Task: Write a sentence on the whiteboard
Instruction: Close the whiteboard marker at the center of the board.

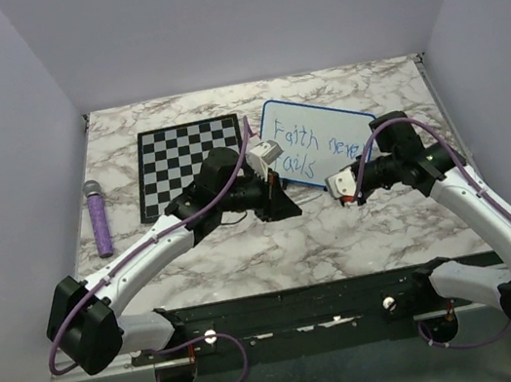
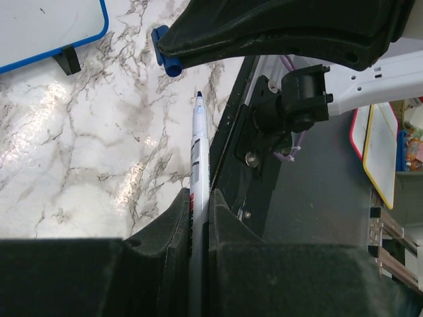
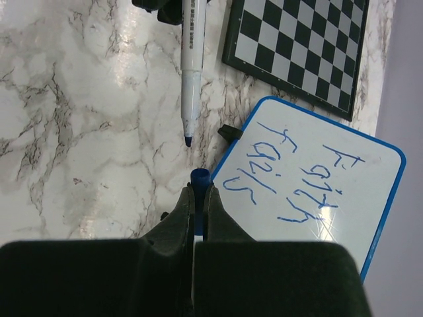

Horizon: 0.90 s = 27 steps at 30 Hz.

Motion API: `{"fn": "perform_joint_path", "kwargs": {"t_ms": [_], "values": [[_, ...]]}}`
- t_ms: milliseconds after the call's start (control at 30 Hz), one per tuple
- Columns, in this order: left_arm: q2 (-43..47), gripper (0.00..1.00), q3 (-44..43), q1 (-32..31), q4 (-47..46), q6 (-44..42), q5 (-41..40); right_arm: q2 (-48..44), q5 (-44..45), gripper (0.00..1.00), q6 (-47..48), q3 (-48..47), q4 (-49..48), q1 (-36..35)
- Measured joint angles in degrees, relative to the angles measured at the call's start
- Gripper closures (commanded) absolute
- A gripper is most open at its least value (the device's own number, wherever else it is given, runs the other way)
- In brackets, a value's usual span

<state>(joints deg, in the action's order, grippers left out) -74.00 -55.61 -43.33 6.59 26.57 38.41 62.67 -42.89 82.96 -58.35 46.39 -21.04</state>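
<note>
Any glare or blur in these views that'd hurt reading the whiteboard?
Left wrist: broad glare patch on the marble table, marker tip sharp. Right wrist: glare on the table again, a small sparkle on the whiteboard, the sentence readable where visible. Top external: even light, no hot spots, writing small.

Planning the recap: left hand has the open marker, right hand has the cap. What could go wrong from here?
The marker tip sits off the line of the cap in the right wrist view; pushing together may miss and ink the right hand.
</note>
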Motion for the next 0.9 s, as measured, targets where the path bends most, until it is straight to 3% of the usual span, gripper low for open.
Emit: {"fn": "perform_joint_path", "kwargs": {"t_ms": [900], "values": [[-2.62,1.00,-0.96,-0.31,0.00,0.13,-1.40,0.07,0.02,0.99,-1.38,-0.09,-0.04,-2.69]]}}
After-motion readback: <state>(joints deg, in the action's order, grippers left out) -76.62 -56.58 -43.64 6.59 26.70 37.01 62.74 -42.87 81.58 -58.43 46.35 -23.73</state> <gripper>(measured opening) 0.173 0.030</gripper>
